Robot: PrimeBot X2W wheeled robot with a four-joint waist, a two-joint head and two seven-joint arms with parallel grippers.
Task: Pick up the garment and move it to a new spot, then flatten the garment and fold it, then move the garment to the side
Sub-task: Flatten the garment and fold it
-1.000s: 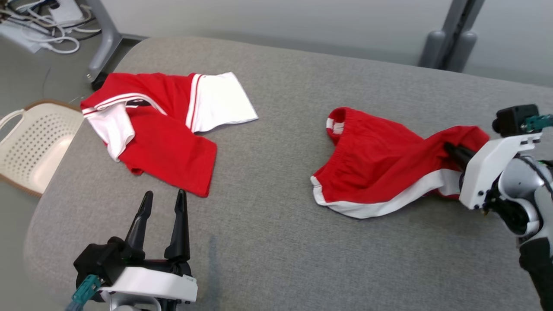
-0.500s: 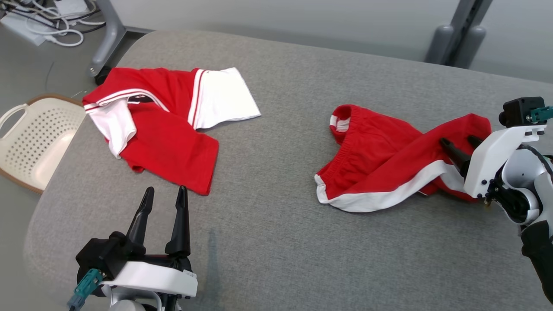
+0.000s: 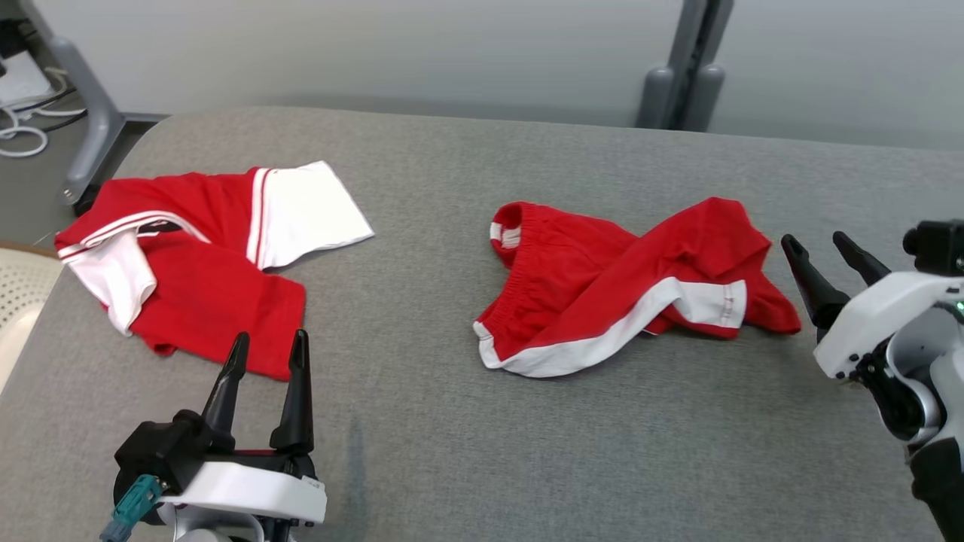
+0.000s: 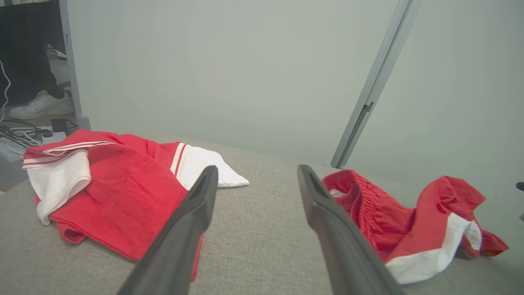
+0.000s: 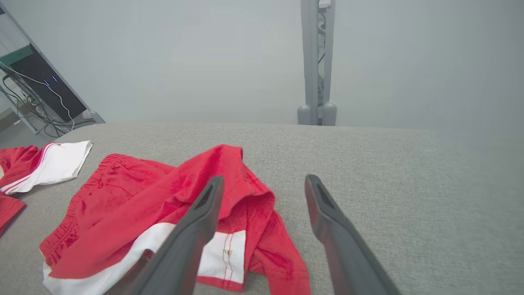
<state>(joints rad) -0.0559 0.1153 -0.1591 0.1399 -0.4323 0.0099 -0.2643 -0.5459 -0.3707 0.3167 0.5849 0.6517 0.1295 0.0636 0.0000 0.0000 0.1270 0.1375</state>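
While my right gripper (image 3: pixel 813 239) stands spread wide and empty, its fingers clear of the cloth, the red shorts (image 3: pixel 602 286) lie crumpled on the grey table top just to its left. They sit right of centre, waistband to the left, a white-trimmed leg folded across the near side. My left gripper (image 3: pixel 271 336) is likewise released at the near left, holding nothing. Its tips are by the near hem of the red and white shirt (image 3: pixel 196 271); whether they touch it I cannot tell.
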